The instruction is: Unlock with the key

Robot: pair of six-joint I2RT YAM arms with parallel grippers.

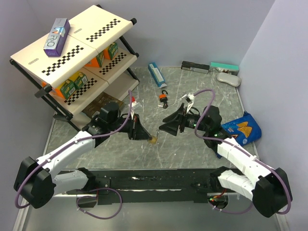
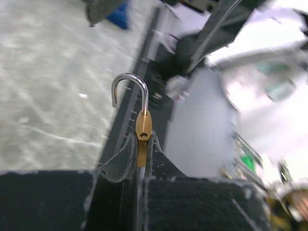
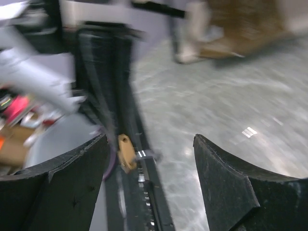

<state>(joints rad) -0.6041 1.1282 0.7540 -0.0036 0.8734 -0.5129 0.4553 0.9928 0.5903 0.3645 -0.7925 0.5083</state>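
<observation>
Grey marbled surface (image 1: pixel 120 154). Left jaws clamped on small brass padlock (image 2: pixel 143 126), its shackle swung open. Right jaws wide apart, empty. Key (image 1: pixel 166 102) apparently lies against orange padlock (image 1: pixel 163 97), behind both.

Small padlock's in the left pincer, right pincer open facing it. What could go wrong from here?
1. The left pincer clamps only the lower end of the small brass padlock, whose silver shackle stands open above it; a nudge could twist it or drop it.
2. The right pincer, open and empty, faces the padlock at close range, and both wrist views are blurred; closing in could knock the padlock loose.
</observation>
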